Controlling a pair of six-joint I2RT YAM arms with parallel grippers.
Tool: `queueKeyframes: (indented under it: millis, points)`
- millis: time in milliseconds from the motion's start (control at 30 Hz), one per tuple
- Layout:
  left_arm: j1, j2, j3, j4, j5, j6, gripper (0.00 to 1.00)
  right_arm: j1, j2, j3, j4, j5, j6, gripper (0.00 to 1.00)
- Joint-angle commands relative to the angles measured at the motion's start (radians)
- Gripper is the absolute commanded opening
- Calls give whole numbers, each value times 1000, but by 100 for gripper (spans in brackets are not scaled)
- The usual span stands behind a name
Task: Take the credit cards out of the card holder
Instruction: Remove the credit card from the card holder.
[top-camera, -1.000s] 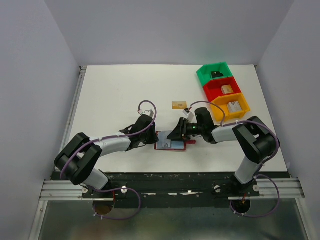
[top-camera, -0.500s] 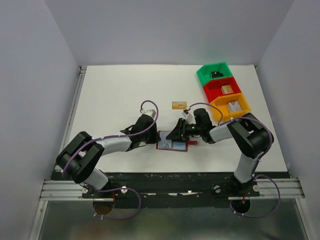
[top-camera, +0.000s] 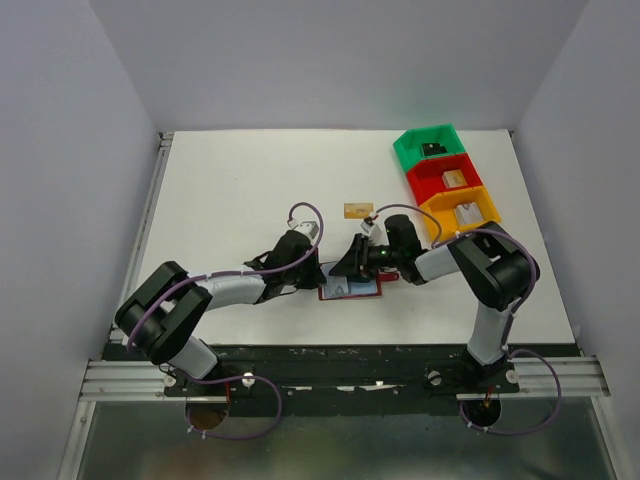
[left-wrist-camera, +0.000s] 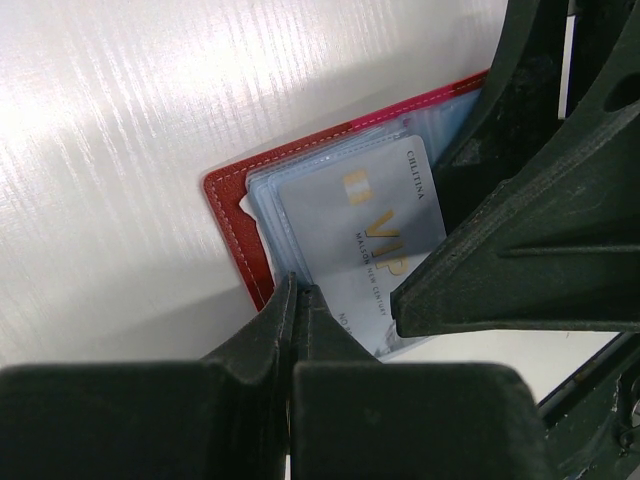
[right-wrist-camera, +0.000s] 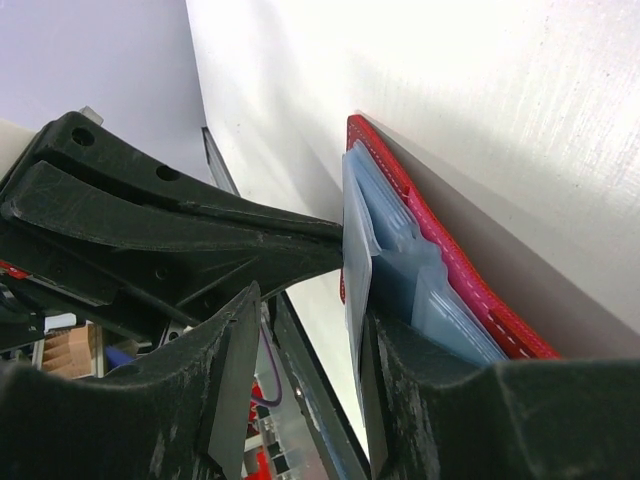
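Right now the left gripper (left-wrist-camera: 300, 292), clamped shut, meets the card holder (left-wrist-camera: 235, 230) at 9 o'clock; the right gripper (right-wrist-camera: 305, 320), jaws parted, straddles its sleeves (right-wrist-camera: 356, 235) from 3 o'clock.

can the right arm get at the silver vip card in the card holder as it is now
Probably yes. The right jaws stand open astride the top clear sleeves of the card holder, at the silver vip card. The left jaws pinch the holder's edge beside the card, not over it.
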Motion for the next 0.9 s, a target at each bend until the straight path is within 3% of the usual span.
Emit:
queueKeyframes:
  millis: [0, 867]
  points:
    - [-18, 2, -7, 0, 9, -1, 0, 16, -4, 10, 34, -26, 4, 50]
    - [28, 28, -16, -54, -42, -58, 0, -15, -150, -6, -227, 12, -153, 50]
